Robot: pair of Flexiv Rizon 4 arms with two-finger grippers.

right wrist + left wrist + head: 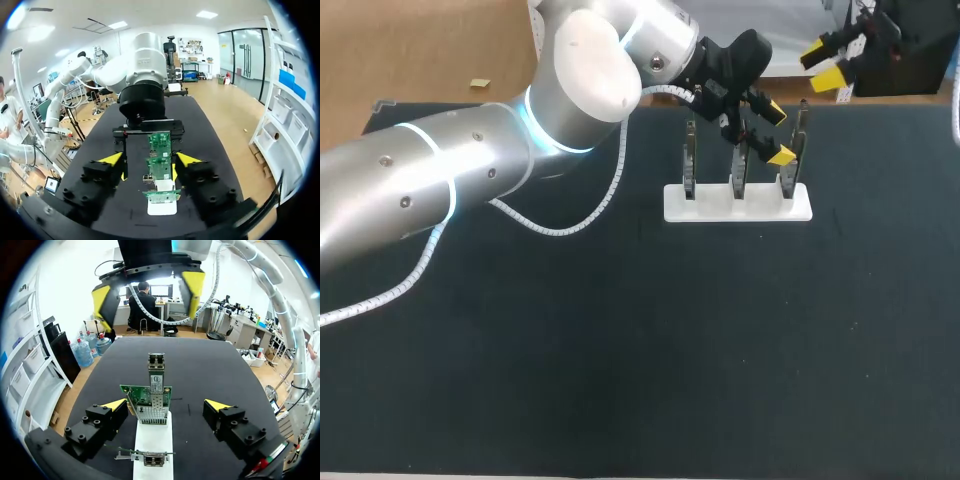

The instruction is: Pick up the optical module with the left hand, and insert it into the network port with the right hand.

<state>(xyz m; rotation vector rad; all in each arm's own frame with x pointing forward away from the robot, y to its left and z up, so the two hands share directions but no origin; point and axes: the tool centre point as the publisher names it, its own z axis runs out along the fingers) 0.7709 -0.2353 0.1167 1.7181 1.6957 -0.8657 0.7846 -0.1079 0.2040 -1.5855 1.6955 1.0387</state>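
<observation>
On the dark counter, a white stand holds three upright circuit boards. The optical module stands upright, seated in one green board, between the left gripper's released fingers, which stand apart from it on either side. The right gripper, its fingers likewise spread wide, hangs beyond the stand, facing the boards.
</observation>
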